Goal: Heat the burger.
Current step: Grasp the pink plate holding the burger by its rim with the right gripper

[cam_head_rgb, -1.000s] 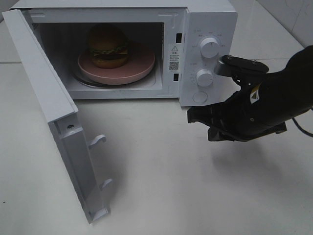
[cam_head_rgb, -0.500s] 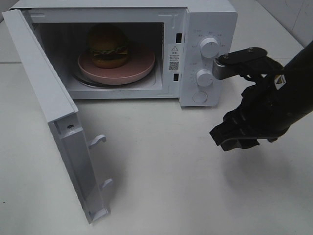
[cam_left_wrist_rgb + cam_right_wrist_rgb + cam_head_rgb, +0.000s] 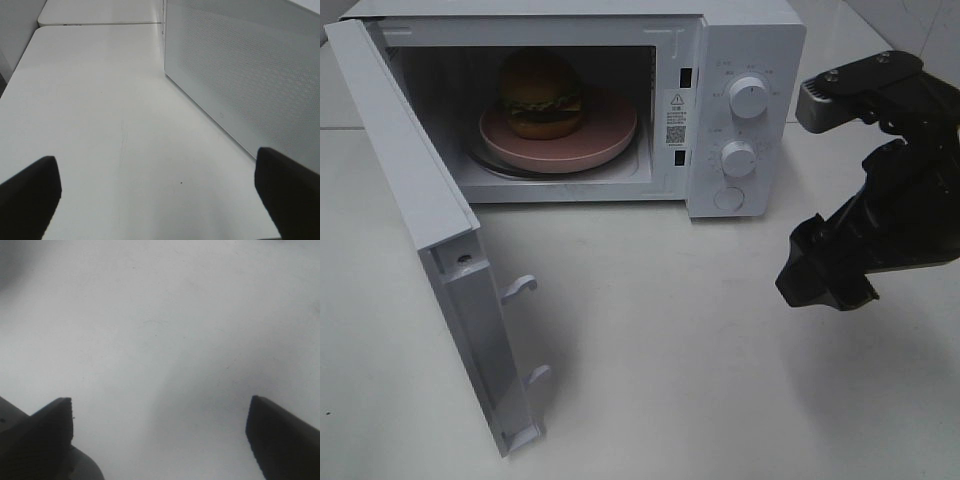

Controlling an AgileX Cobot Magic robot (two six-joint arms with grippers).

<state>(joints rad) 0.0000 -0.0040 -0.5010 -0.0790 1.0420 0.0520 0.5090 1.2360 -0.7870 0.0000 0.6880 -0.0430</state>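
The burger (image 3: 541, 93), with a domed orange bun and a green layer, sits on a pink plate (image 3: 605, 135) inside the white microwave (image 3: 740, 60). The microwave door (image 3: 430, 240) stands wide open to the left. My right gripper (image 3: 820, 280) is open and empty above the table, right of the microwave's knobs; its fingers (image 3: 45, 432) stand wide apart over bare table. My left gripper (image 3: 155, 192) is open and empty, with the door's mesh panel (image 3: 250, 75) beside it; it does not show in the exterior view.
The microwave has two knobs (image 3: 750, 97) and a round button (image 3: 728, 199) on its right panel. The white table (image 3: 670, 350) spreads in front. A second table edge (image 3: 100, 22) shows in the left wrist view.
My right arm has drawn back to the right and risen, away from the microwave front. The burger, plate and door have not moved.
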